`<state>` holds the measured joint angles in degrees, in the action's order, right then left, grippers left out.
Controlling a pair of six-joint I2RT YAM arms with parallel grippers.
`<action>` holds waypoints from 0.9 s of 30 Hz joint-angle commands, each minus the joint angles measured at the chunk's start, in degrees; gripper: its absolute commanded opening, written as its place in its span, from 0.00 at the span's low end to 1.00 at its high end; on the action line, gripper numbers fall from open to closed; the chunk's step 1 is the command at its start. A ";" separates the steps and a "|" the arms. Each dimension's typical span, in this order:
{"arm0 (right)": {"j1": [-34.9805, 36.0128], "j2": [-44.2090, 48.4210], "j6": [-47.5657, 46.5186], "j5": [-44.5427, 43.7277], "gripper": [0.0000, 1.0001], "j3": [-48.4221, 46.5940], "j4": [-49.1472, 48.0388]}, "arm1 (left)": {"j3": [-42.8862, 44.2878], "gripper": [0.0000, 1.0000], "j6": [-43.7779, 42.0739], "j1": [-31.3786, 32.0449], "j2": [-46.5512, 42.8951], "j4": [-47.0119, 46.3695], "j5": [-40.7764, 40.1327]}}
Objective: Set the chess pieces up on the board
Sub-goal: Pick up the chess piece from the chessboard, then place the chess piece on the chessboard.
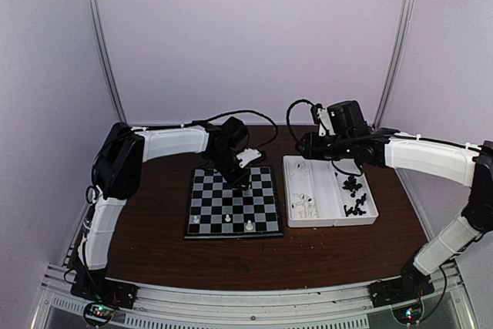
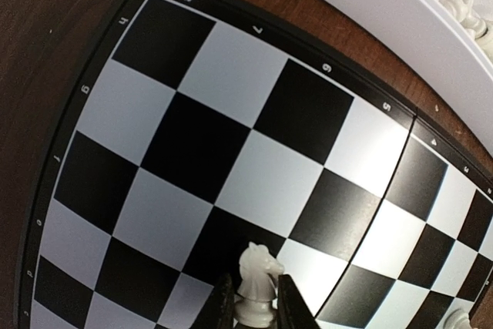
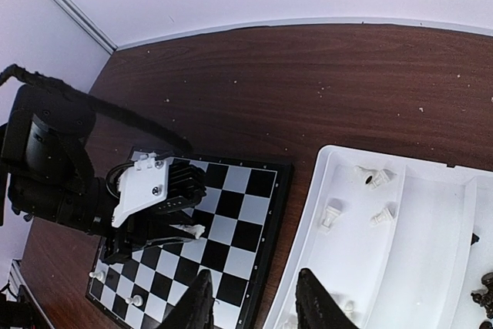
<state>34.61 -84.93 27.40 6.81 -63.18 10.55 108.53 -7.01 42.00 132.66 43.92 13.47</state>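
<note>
Dark brown wood makes up the table (image 1: 154, 246) in front of us. On it the chessboard (image 1: 202, 199) lies to the left, with the white three-compartment tray (image 1: 331, 223) just beside it on the right. Our left arm (image 1: 166, 142) reaches over the far part of the chessboard, and our right arm (image 1: 427, 156) stretches over the far end of the tray.

Our left gripper (image 2: 256, 300) hangs low over the squares, its dark fingers (image 2: 296, 306) pressed against both sides of a white knight (image 2: 258, 269). We cannot tell whether the knight's base touches the chessboard. Our right gripper (image 3: 258, 300) hovers above the tray's left edge, its fingers spread with nothing between them.

Three white pieces (image 1: 229, 219) stand along the near rows of the chessboard. More white pieces (image 1: 306, 204) lie loose in the tray's left compartment, and the black pieces (image 1: 354, 194) are heaped in its right compartment.
</note>
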 commanded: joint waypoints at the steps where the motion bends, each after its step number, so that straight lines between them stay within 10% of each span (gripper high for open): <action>1: -0.36 -1.13 0.56 1.68 0.37 -0.90 -0.64 | 1.03 0.17 0.03 -0.07 -1.16 0.90 1.91; 15: -0.39 -2.85 -2.93 23.68 0.37 -2.89 2.27 | -6.84 0.18 12.20 -6.37 -13.92 -9.38 32.92; 27: -0.09 -7.60 31.03 34.10 0.40 -2.09 -12.44 | -15.62 0.19 12.52 -5.87 -20.64 -19.91 36.53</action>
<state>34.59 -90.06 41.28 36.12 -66.22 8.32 95.72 5.23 35.55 114.69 30.55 47.64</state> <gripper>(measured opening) 0.402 0.188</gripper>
